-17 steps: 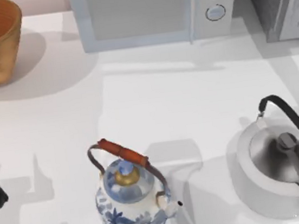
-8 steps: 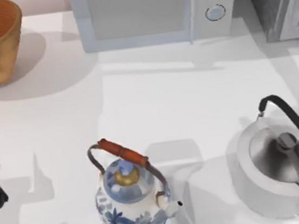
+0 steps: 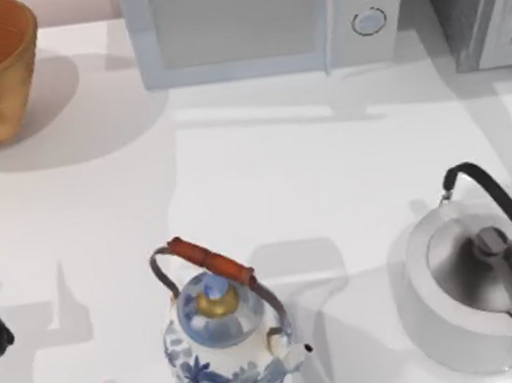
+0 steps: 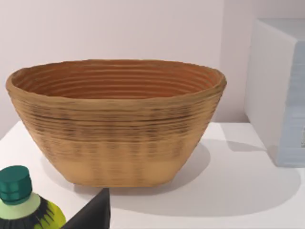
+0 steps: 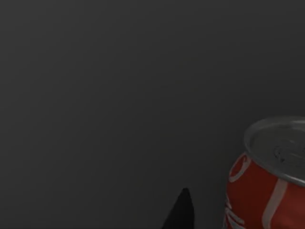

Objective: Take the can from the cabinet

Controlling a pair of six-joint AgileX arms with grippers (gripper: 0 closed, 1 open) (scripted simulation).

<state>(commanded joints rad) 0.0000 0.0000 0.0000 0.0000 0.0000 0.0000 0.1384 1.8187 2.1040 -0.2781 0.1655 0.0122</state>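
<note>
Can (image 5: pixel 269 176) stands upright just beside right hand (image 5: pixel 180 212).

Top view overhead; left wrist low, facing basket (image 4: pixel 116 124), shared with top.

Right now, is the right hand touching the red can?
Apart. The right wrist view shows a dark fingertip of the right hand with a plain strip of dark cabinet wall between it and the red can, which stands upright.
</note>
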